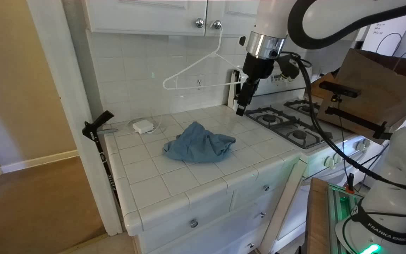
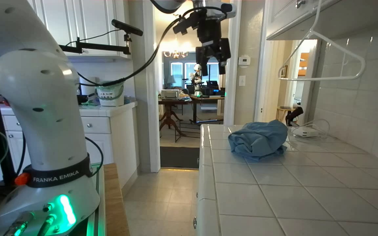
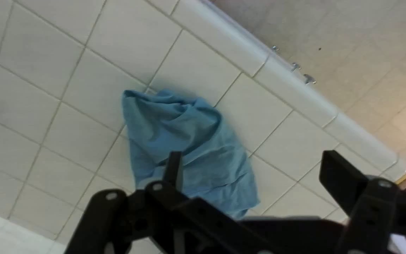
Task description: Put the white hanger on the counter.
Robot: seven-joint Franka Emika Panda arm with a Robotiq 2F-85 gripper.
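Gripper (image 1: pixel 239 106) stands spread. At its eleven o'clock in an exterior view, the white hanger (image 1: pixel 215 53) hangs from a knob (image 1: pixel 217 24) above the counter (image 1: pixel 180 179).

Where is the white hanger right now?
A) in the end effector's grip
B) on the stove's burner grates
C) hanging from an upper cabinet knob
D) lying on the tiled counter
C: the exterior views show the white hanger hanging from an upper cabinet knob, above the tiled counter, while the end effector is open and apart from it.
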